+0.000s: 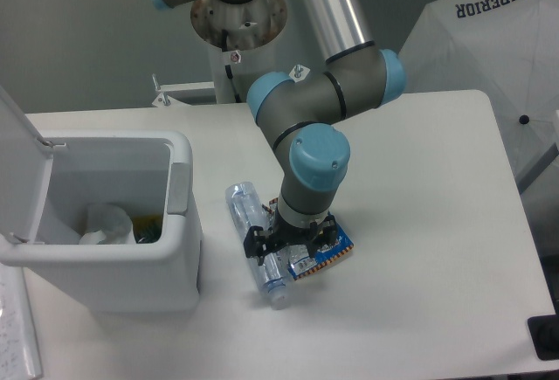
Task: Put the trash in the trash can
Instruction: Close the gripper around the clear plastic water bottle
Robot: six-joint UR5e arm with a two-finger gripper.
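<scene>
The clear plastic water bottle with a white cap (pixel 258 242) lies on its side just below the centre of the frame, its capped end pointing toward the lower edge. Overlapping its right flank lies the blue foil snack packet with yellow-red print (pixel 325 252), flat on the white table (pixel 428 223).

The black two-finger gripper (pixel 289 241) sits low over these 2 items, right where bottle and packet meet. One dark finger shows at the left over the bottle's lower half, the other at the right over the packet. The jaws are spread wide apart and grip nothing.

Above it rises the grey arm with light-blue joint caps (pixel 319 155), running to the top centre of the frame.

At the left of the frame stands the white rectangular plastic trash can with rounded rim (pixel 179 223), lid raised, with pale crumpled material inside. The bottle lies near its right wall, not touching.
</scene>
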